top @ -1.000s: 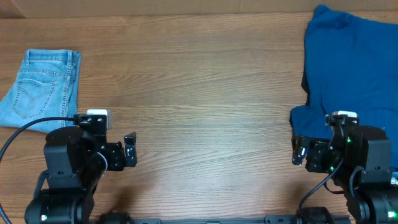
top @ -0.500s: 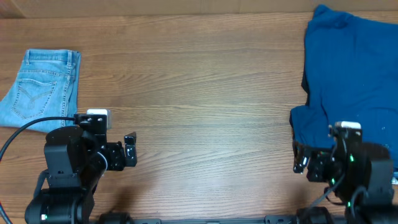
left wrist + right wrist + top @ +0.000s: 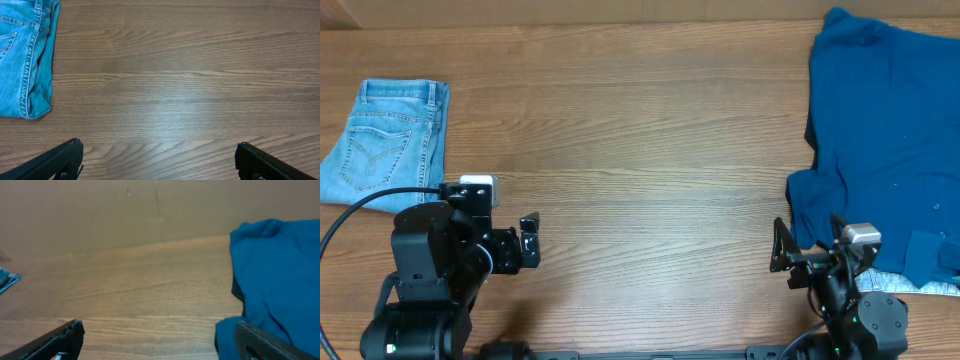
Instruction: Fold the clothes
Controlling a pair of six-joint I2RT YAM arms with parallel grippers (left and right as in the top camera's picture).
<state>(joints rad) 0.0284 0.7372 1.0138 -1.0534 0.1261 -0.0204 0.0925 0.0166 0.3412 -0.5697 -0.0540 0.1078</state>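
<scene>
Lying folded at the far left of the tabletop (image 3: pixel 640 150), the jeans (image 3: pixel 385 140) are untouched; left fingers (image 3: pixel 55 164) and right fingers (image 3: pixel 272 346) stand wide, empty. The right ones, well above the table, are too high to catch the dark blue garment (image 3: pixel 890 120) by mistake.

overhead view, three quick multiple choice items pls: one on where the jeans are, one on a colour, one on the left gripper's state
1. Where do the jeans lie on the table?
A. at its left end
B. in its middle
C. at its right end

2. What colour is the large garment at the right end?
A. red
B. white
C. dark blue

3. How does the left gripper stand?
A. shut on the jeans
B. open, holding nothing
C. shut on a cloth

Answers:
1 A, the denim sits by the left edge.
2 C, the fabric is plain deep blue.
3 B, its fingers are spread over bare wood, apart from the jeans.
</scene>
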